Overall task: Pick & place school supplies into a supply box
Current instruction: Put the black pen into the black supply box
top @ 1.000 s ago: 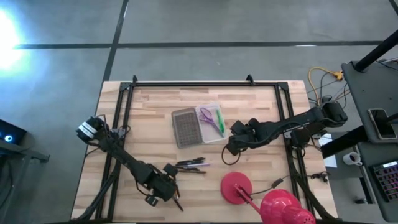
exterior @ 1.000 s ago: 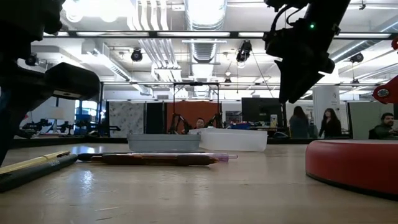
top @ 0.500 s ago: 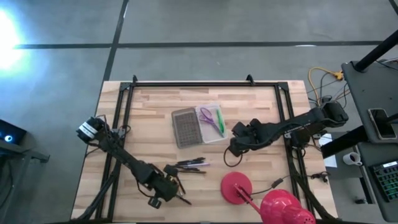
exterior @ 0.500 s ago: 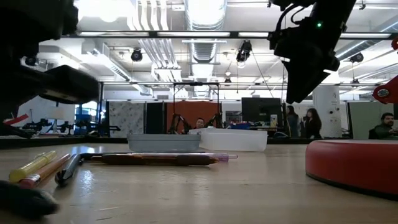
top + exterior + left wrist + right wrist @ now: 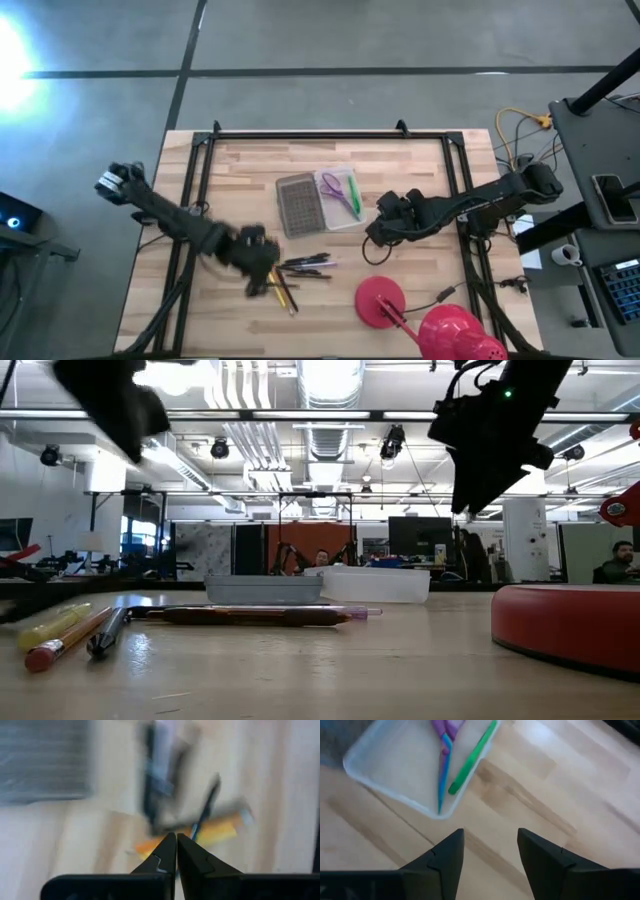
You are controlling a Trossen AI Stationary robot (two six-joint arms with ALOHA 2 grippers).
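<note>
The clear supply box [image 5: 343,216] lies mid-table and holds purple scissors [image 5: 443,740] and a green pen [image 5: 472,756]. Its grey lid [image 5: 298,205] lies beside it on the left. Dark pens [image 5: 306,265] rest flat on the wood nearer the front. A yellow marker [image 5: 50,628], an orange pencil [image 5: 62,645] and a black pen [image 5: 110,632] lie there too. My left gripper [image 5: 176,844] hangs shut on a thin dark pen above these three [image 5: 284,295]. My right gripper [image 5: 490,851] hovers open over bare wood just off the box's near right corner.
A red lamp lies at the front right, its round base [image 5: 380,300] close to the pens and its shade [image 5: 455,338] at the table's edge. A black frame [image 5: 310,133] runs along the far and side edges. Bare wood stretches left of the lid.
My left gripper has shut on a thin dark pen near the front edge. It has then risen, rolled and swung toward the far side. The yellow marker, orange pencil and black pen turned about on the table as it shut and lie still since.
</note>
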